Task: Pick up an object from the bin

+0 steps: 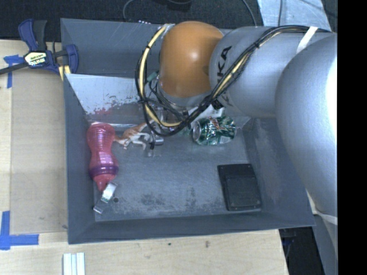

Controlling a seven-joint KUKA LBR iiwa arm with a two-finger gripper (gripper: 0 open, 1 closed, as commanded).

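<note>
though how wide the tool [150, 142] stands is unclear, a tan figure [129, 135] lies just beside it.

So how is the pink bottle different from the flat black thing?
The pink bottle is rounded and bumpy, while the flat black thing is a thin rectangle. The pink bottle lies on its side by the left wall; the flat black thing lies flat towards the lower right. One is bright pink, the other dark. Both rest on the bin floor, well apart.
</note>
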